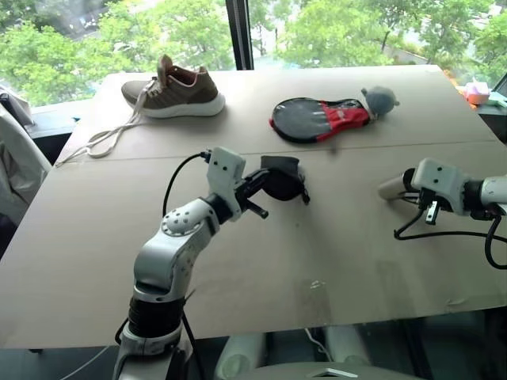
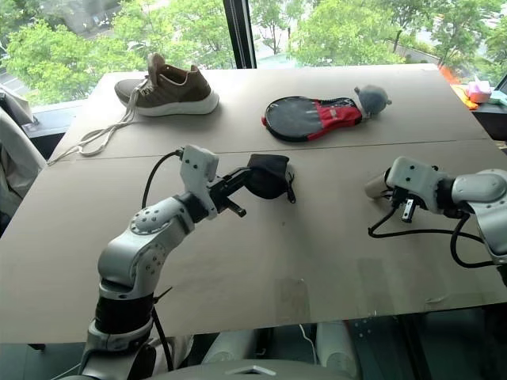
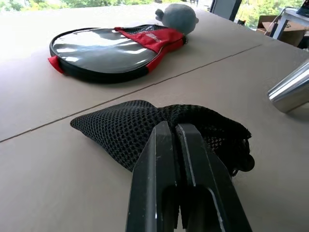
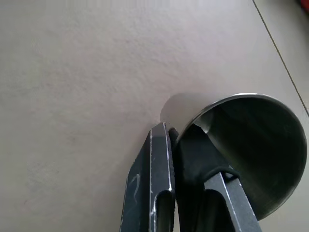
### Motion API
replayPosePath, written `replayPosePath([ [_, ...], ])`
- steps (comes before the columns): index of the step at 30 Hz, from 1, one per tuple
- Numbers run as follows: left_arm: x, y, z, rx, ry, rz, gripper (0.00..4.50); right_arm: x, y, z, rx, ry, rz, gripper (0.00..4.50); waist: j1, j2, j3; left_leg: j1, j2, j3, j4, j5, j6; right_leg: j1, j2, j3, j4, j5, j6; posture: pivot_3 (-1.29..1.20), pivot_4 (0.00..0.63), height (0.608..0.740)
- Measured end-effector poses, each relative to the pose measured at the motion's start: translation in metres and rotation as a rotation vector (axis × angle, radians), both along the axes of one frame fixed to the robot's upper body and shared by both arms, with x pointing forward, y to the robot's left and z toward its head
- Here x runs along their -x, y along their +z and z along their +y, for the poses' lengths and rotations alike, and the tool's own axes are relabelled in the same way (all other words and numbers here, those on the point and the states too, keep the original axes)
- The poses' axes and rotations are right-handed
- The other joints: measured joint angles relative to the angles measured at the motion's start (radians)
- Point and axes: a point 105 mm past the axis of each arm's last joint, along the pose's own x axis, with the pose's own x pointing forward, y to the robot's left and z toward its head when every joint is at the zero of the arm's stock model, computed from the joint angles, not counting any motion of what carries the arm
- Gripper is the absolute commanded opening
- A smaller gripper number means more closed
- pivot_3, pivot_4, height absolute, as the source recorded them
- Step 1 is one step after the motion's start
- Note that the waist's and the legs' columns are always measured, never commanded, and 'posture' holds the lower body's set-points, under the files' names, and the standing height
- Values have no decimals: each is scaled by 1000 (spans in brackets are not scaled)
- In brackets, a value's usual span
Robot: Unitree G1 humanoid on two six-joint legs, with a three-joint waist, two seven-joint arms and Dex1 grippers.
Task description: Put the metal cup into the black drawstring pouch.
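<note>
Left arm rises from the near edge of the table (image 1: 95,261), elbow bent, forearm reaching up and toward centre, left gripper (image 1: 265,186) held about level and pointing forward-right. Its fingers (image 3: 164,159) are pressed together, pinching a fold of the pouch (image 1: 281,178); in the left wrist view the black mesh bunches right at the fingertips, and a cord end hangs on the pouch's far side. The pouch hangs from the left gripper over mid-table, just this side of the seam between the boards, a slumped lump with its long axis running roughly left-right; can't tell which way its mouth faces. Right arm comes in from the right edge, forearm lying low across the table, right gripper (image 4: 181,140) angled down and toward the left. Its fingers (image 4: 154,174) are closed on the rim of the cup (image 1: 390,188), one finger outside the wall and one inside the mouth. The cup is held tilted, mouth end raised, right of centre, well apart from the pouch; its long axis runs roughly left-right, open mouth toward the gripper, closed base toward the pouch. Further back, a black-and-red paddle case (image 1: 317,119) lies flat with a grey ball-like thing (image 1: 380,99) touching its right end. A brown shoe (image 1: 174,91) stands at the far left, laces trailing toward the near-left.
</note>
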Motion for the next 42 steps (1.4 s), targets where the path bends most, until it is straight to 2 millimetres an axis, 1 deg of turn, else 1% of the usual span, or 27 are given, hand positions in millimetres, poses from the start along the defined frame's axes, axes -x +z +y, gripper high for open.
replayPosePath([
  [1,-1,0,1,12,-2,15,0,-3,4,10,-77,2,-10,68,-3,0,0,0,1,0,0,0,0,0,1,0,0,0,0,0,150,740],
  [2,-7,4,0,33,-5,31,0,-5,21,40,-234,66,-38,68,-6,0,2,-1,1,0,0,0,-1,-2,1,0,1,0,0,0,150,740],
  [3,-9,6,-1,38,-6,31,0,-4,28,52,-282,104,-54,68,-6,1,2,-1,2,0,0,1,-1,-2,2,0,1,0,0,0,150,740],
  [4,-12,13,-6,63,-23,35,0,4,50,84,-402,211,-82,68,-6,1,3,-2,2,-1,0,1,-1,-3,2,0,1,0,0,0,150,740],
  [5,-13,18,-11,78,-42,33,0,14,69,107,-468,305,-112,68,-4,1,2,-2,2,-3,0,1,-1,-3,2,-1,1,0,0,0,150,740],
  [6,-13,22,-15,93,-62,33,0,25,84,122,-498,377,-137,68,0,1,2,-3,2,-4,0,1,-1,-2,2,-2,1,0,0,0,150,740],
  [7,-13,25,-17,99,-71,35,0,33,93,131,-511,423,-154,68,5,0,2,-3,1,-6,0,1,-2,-2,2,-3,1,0,-1,0,150,740],
  [8,-14,26,-16,107,-69,41,0,39,97,138,-522,449,-158,68,10,-1,1,-4,0,-8,0,0,-2,-2,1,-4,0,0,-1,0,150,740],
  [9,-17,27,-13,115,-60,52,0,43,97,144,-533,461,-153,68,12,-2,1,-4,-1,-8,0,0,-2,-2,0,-4,0,0,0,0,150,740],
  [10,-20,29,-11,122,-50,61,0,45,92,150,-541,462,-133,68,13,-2,1,-5,-2,-7,0,0,-2,-3,-1,-4,0,0,0,0,150,740],
  [13,-20,32,-11,145,-61,76,0,42,74,157,-528,434,-93,68,11,-2,1,-7,-5,-5,0,0,-2,-6,-4,-2,0,1,0,0,150,740],
  [16,-20,39,-14,174,-85,89,0,30,58,156,-470,385,-103,68,8,-2,1,-8,-6,-5,0,0,-2,-8,-4,-3,1,1,1,0,150,740],
  [19,-20,41,-12,179,-93,98,0,21,48,156,-440,351,-116,68,1,-2,1,-8,-5,-5,0,1,-2,-8,-3,-3,1,1,1,0,150,740],
  [23,-14,40,-15,187,-130,129,0,14,39,165,-411,339,-141,68,-5,-1,1,-6,-3,-4,0,1,-3,-8,0,-2,2,1,1,0,150,740],
  [27,-8,42,-14,188,-152,134,0,3,40,175,-496,271,-179,68,-5,-2,1,-6,-2,-4,0,1,-3,-8,0,-1,3,1,1,0,150,740],
  [31,-4,42,-15,189,-173,142,0,-5,52,184,-643,194,-221,68,-2,-2,1,-6,-2,-3,0,1,-3,-9,0,0,3,1,1,0,150,740],
  [33,-2,40,-15,200,-182,157,0,-8,59,188,-745,147,-213,68,-1,-1,1,-6,-3,-4,0,1,-3,-9,1,0,3,1,1,0,150,740],
  [35,1,40,-18,220,-194,168,0,-9,67,192,-898,91,-169,68,-2,-1,1,-6,-3,-4,-1,1,-4,-9,0,0,3,1,1,0,150,740],
  [37,6,44,-22,231,-220,157,0,-4,71,198,-997,85,-115,68,-2,-1,1,-7,-3,-4,-1,1,-4,-10,0,0,3,1,1,0,150,740],
  [39,8,46,-23,236,-229,153,0,1,69,198,-1014,92,-79,68,0,-1,1,-7,-3,-4,-1,1,-3,-9,1,0,3,1,1,0,150,740],
  [41,8,43,-22,241,-222,163,0,3,61,191,-958,90,-76,68,-1,-1,1,-6,-4,-3,-1,1,-3,-9,2,-1,3,1,1,0,150,740],
  [42,6,42,-20,244,-210,168,0,4,54,188,-903,97,-77,68,-1,-1,1,-6,-5,-2,-1,1,-3,-9,2,-1,3,1,1,0,150,740],
])
